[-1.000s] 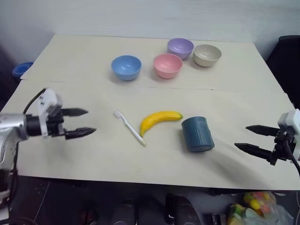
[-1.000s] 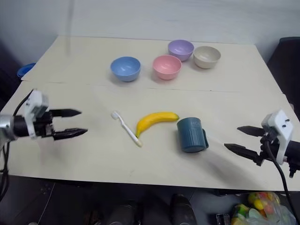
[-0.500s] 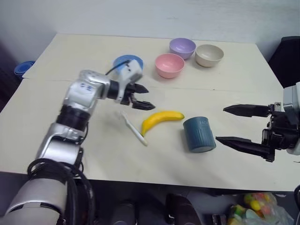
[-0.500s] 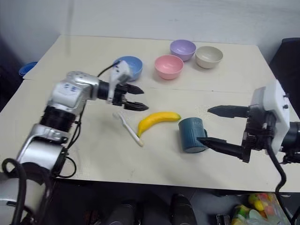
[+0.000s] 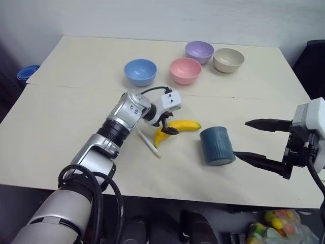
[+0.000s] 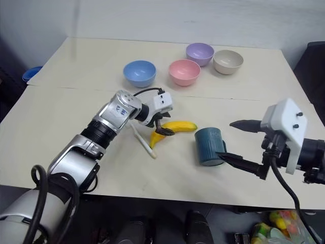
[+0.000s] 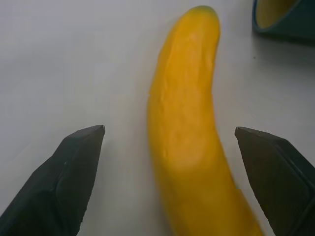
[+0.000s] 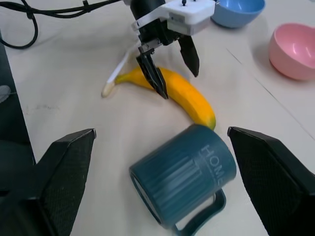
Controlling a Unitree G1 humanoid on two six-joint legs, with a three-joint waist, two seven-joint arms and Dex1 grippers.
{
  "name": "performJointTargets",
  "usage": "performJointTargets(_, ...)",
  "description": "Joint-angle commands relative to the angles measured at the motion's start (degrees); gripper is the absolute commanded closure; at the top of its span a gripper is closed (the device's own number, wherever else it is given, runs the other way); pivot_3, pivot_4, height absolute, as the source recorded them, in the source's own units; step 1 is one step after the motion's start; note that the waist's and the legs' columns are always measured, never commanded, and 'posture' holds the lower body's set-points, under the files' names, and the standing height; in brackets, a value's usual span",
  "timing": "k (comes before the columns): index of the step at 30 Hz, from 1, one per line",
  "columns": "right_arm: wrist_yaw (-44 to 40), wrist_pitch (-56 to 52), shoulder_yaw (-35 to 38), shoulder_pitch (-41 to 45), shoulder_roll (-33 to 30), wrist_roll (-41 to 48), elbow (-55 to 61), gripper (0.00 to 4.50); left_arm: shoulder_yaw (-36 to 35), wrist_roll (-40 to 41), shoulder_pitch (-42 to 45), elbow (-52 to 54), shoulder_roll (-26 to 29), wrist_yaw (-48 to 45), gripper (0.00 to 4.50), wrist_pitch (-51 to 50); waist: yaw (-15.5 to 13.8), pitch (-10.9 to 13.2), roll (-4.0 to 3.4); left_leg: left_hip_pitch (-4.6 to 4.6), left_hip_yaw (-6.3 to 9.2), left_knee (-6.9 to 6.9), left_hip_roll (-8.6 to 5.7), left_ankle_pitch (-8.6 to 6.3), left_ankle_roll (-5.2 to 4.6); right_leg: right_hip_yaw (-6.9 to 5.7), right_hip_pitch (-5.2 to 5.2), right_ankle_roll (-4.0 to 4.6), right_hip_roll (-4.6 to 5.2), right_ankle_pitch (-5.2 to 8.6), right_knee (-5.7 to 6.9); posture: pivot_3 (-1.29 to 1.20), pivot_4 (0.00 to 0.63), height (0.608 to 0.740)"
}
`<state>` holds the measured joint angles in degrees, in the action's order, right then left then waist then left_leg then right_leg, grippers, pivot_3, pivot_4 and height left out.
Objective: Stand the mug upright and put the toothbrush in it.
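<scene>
So far nothing of the task is done. The mug (image 5: pixel 217 146) lies on its side on the surface (image 5: pixel 76 66), its mouth toward the far edge and its handle on the right, just beside the tip of the banana (image 5: pixel 177 128). The toothbrush (image 5: pixel 148 143) lies flat on the surface on the other side of the banana, close to its stem end and untouched.

The left tool (image 5: pixel 166 125) hangs over the banana with its jaws spread wide, one on either side of the fruit, gripping nothing. The right tool (image 5: pixel 261 141) is released too, jaws wide apart, pointing at the mug from the right with the lower finger near the mug's base; it holds nothing.

Both steps are left: righting the mug, then lifting the toothbrush and dropping it in.
</scene>
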<state>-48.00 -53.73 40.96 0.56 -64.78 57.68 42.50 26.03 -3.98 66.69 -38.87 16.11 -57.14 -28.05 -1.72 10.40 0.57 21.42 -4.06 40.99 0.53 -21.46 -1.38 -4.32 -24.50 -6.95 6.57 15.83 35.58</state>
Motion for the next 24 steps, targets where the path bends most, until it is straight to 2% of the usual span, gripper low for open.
performJointTargets(1, -0.2, 1.6, 2.2, -0.5, 0.4, -0.7, 0.6, 0.00, 0.6, -1.5, -1.2, 1.6, -0.7, -0.4, 0.58, 0.6, 0.0, 0.0, 0.00, 0.00, 0.00, 0.01, 0.00, 0.00, 0.00, 0.00, 0.00, 0.00, 0.00, 0.00, 0.00, 0.00, 0.150, 0.740)
performJointTargets(8, -0.5, 3.2, 1.4, -1.3, 0.6, -2.2, -0.5, 0.00, -0.3, -2.6, -2.7, 2.9, -0.2, -0.5, 2.63, -1.3, 0.0, 0.0, 0.00, 0.00, 0.02, 0.05, 0.00, 0.00, 0.00, 0.00, 0.02, -0.01, 0.01, -0.01, 0.02, 0.00, 0.150, 0.740)
performJointTargets(9, -0.6, 3.5, 1.1, -1.4, 0.7, -2.6, -0.8, 0.00, -0.4, -2.8, -2.9, 3.1, 0.0, -0.4, 2.74, -1.3, 0.0, 0.0, 0.00, 0.00, 0.02, 0.05, 0.00, 0.00, 0.00, 0.00, 0.02, -0.01, 0.01, -0.01, 0.02, 0.00, 0.150, 0.740)
performJointTargets(12, -0.8, 4.9, -0.6, -1.3, 0.9, -4.2, -2.0, 0.00, -2.3, -2.3, -3.5, 4.5, 0.6, 1.0, 2.74, -2.8, 0.1, 0.0, 0.00, -0.01, 0.03, 0.04, 0.01, 0.00, 0.00, 0.00, 0.02, -0.01, 0.00, -0.01, 0.02, 0.00, 0.150, 0.740)
performJointTargets(17, -0.2, 6.7, -4.3, 0.1, 1.3, -5.3, -3.2, 0.00, -14.9, 2.8, -1.4, 7.2, 2.1, 9.2, 2.74, -10.9, 0.2, 0.0, 0.01, -0.01, 0.05, 0.05, 0.06, 0.00, 0.00, 0.00, 0.01, -0.01, 0.00, -0.01, 0.05, 0.00, 0.150, 0.740)
performJointTargets(19, -0.5, 7.9, -7.2, 0.9, 1.5, -6.6, -4.2, 0.00, -23.0, 4.7, -1.4, 12.1, 7.2, 13.2, 2.74, -18.2, 0.5, 0.0, 0.02, 0.00, 0.06, 0.05, 0.13, 0.00, 0.00, 0.00, -0.01, -0.01, 0.00, -0.01, 0.06, 0.00, 0.150, 0.740)
performJointTargets(21, -1.0, 8.9, -9.7, 1.9, 1.5, -7.6, -5.3, 0.00, -27.9, 5.4, -3.7, 17.7, 12.3, 15.8, 2.74, -24.7, 1.3, 0.0, 0.06, 0.00, 0.03, 0.02, 0.15, 0.00, 0.00, 0.02, -0.07, -0.01, -0.03, -0.01, 0.07, 0.00, 0.150, 0.740)
performJointTargets(24, -2.5, 10.6, -14.3, 5.8, 1.6, -7.5, -6.9, 0.00, -34.8, 3.4, -14.9, 26.6, 23.4, 19.7, 2.74, -31.7, 2.1, -0.1, -0.12, -0.28, 0.20, -0.22, 0.22, -0.01, 0.06, 0.12, -0.08, 0.01, -0.05, 0.01, 0.07, 0.00, 0.150, 0.740)
